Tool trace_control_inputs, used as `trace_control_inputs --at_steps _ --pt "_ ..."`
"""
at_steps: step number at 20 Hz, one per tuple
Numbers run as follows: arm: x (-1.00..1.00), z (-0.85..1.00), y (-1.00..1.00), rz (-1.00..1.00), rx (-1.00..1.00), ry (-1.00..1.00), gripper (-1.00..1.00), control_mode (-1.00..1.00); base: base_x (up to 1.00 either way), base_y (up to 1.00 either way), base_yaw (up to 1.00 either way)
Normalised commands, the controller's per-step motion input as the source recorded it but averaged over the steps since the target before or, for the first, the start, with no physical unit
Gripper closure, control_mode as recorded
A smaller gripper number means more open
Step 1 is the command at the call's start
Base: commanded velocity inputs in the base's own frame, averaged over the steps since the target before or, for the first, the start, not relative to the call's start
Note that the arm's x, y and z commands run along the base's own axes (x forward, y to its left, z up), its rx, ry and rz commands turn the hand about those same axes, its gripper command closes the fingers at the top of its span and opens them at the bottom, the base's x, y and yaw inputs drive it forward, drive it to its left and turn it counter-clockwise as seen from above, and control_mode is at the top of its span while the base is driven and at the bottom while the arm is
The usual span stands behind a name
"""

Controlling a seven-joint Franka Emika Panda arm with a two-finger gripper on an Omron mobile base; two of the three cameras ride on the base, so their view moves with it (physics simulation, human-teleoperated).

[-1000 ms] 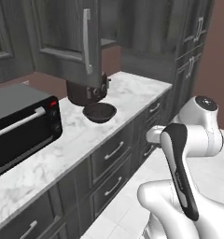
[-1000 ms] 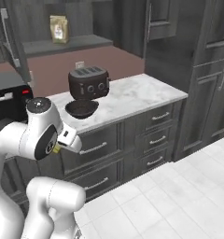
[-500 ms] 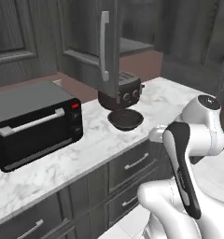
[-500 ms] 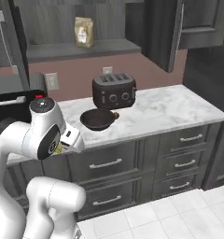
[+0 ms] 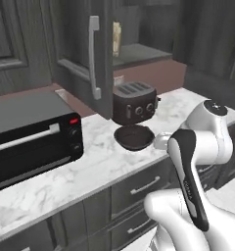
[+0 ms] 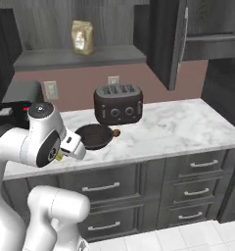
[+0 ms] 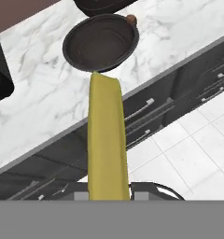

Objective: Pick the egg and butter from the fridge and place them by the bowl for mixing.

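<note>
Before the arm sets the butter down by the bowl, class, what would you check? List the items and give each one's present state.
1. Butter held in the gripper: ok, the yellow stick runs up from between its tips.
2. Bowl in sight on the counter: ok.
3. Egg already beside the bowl: ok, a small brown ovoid lies at its rim.
4. Bare counter next to the bowl: ok.
5. Gripper over the counter: not ok, it hangs off the front edge, above the drawers.
6. Toaster clear of the drop spot: ok, it stands behind the bowl.

Dark cabinets (image 6: 198, 29), marble counter (image 6: 173, 125), white tiled floor (image 6: 188, 240).
</note>
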Motion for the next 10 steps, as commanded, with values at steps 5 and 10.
trace_control_inputs --at_steps 5,10 --pt "0.00 0.00 0.00 0.00 0.00 0.00 1.00 1.00 0.35 -0.54 0.12" --pt "0.00 0.00 0.00 0.00 0.00 0.00 1.00 1.00 0.24 -0.32 0.52"
